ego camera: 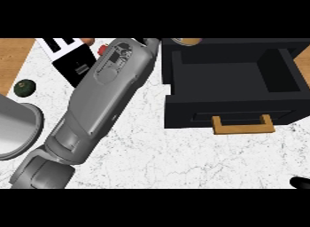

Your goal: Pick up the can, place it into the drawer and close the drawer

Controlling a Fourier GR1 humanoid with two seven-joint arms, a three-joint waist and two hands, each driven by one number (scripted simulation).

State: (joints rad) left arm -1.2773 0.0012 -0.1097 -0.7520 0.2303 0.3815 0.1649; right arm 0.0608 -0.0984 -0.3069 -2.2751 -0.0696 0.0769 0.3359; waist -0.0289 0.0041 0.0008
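Observation:
The black drawer (285,66) stands open at the right of the white marble counter, its inside bare and its wooden handle (242,125) facing me. Just past its far left corner, at the view's top edge, only the tan top of the can (187,41) shows. My left forearm stretches from the lower left up toward it. Only a sliver of the left hand (148,41) shows beside the can, and I cannot tell whether it touches it. A black tip of my right hand (307,183) shows at the lower right corner.
A grey round pot (10,128) sits at the left edge, with a dark green round fruit (25,88) behind it. A black and white box (72,60) and a small red thing (103,48) lie under the left forearm. Wooden surface borders the counter on both sides.

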